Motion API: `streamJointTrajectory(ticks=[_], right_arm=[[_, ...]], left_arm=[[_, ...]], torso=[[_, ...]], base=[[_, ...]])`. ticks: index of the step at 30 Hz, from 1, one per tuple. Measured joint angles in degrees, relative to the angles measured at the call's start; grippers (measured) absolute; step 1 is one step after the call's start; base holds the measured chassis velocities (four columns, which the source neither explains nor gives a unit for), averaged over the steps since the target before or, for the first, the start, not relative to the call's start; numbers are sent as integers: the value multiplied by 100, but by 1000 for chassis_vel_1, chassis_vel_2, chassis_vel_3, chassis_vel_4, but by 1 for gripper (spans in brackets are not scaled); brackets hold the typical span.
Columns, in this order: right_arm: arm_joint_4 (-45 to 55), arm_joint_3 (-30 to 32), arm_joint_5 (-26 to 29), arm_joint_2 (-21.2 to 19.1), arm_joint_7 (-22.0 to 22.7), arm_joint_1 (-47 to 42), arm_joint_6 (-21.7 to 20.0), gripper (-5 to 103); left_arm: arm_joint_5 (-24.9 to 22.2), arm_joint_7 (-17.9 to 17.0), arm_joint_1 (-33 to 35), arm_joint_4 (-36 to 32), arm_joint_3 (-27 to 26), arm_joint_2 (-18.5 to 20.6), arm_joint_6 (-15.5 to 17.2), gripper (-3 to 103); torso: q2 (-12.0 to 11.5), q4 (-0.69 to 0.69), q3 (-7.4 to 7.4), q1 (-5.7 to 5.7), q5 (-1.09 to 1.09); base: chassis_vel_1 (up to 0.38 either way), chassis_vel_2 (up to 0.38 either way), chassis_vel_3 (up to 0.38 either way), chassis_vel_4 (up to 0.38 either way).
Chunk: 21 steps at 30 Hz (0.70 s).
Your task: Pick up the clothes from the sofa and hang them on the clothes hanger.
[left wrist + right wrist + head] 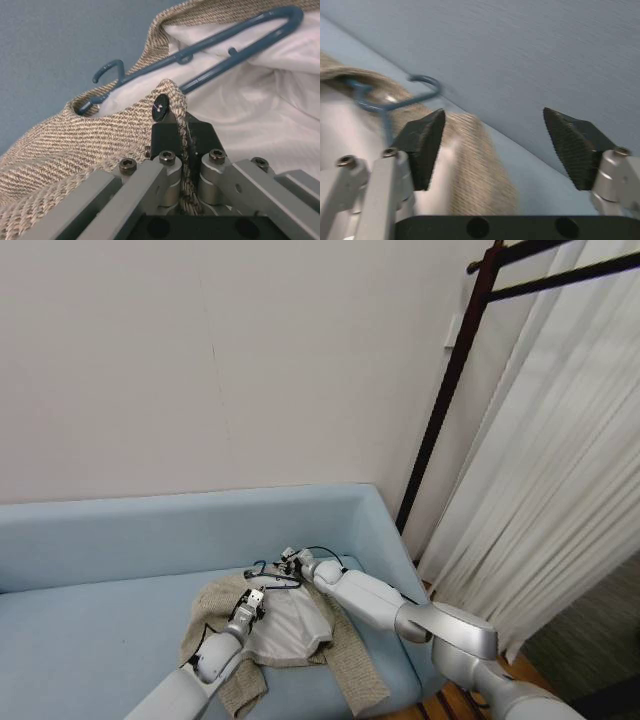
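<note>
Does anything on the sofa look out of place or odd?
Yes. The cardigan and white shirt lie crumpled on the sofa with a blue hanger inside. The left gripper is shut on the cardigan's edge; the right gripper has open jaws by the hanger's hook.

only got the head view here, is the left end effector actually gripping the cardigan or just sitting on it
Observer: Gripping. The left end effector is shut on the cardigan edge, just below a dark button.
Operator: and the right one
Observer: The right end effector is open, pads wide apart over the sofa.
Operator: where's the hanger hook
Observer: The blue hanger sits inside the collar, hook poking out past it.
</note>
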Motion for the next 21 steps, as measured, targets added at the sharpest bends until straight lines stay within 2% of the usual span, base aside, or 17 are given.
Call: streamJointTrajectory(ticks=[1,2,4,5,6,7,10,14,19,20,21], right_arm=[[109,71,131,-132,100,-7,-139,68],[109,71,131,-132,100,-7,-139,68],[275,220,408,-350,259,-34,-421,79],[365,292,601,-441,348,-64,-569,79],[470,362,832,-522,430,-105,-718,85],[470,362,832,-522,430,-105,-718,85],[743,615,1466,-760,580,-260,-1240,98],[975,768,1865,-964,597,-466,-1505,100],[1152,854,2053,-1071,602,-683,-1537,100],[1154,848,2050,-1072,616,-715,-1537,103],[1139,828,2044,-1067,625,-736,-1515,100]], left_arm=[[12,65,43,-19,-20,26,19,2],[12,65,43,-19,-20,26,19,2],[55,167,99,-25,-51,54,31,2],[77,193,113,-12,-62,56,31,2],[92,203,117,10,-68,54,30,2],[92,203,117,10,-68,54,30,2],[102,213,95,52,-74,33,27,2],[105,231,35,89,-65,12,25,2],[105,237,-21,148,-57,-16,25,2],[105,237,-27,154,-55,-20,25,2],[105,237,-29,156,-54,-22,24,2]], torso=[[0,-1,0,0,0],[0,-1,0,0,0],[0,-1,0,0,1],[0,-1,-1,0,0],[0,-2,0,0,0],[0,-2,0,0,0],[0,0,0,0,0],[0,-1,0,0,1],[0,-1,0,0,0],[0,0,0,0,0],[0,1,0,0,0]], base=[[0,0,0,0],[0,0,0,0],[0,0,0,0],[0,0,0,0],[0,0,0,0],[0,0,0,0],[0,0,0,0],[0,0,0,0],[0,0,0,0],[0,0,0,0],[0,0,0,0]])
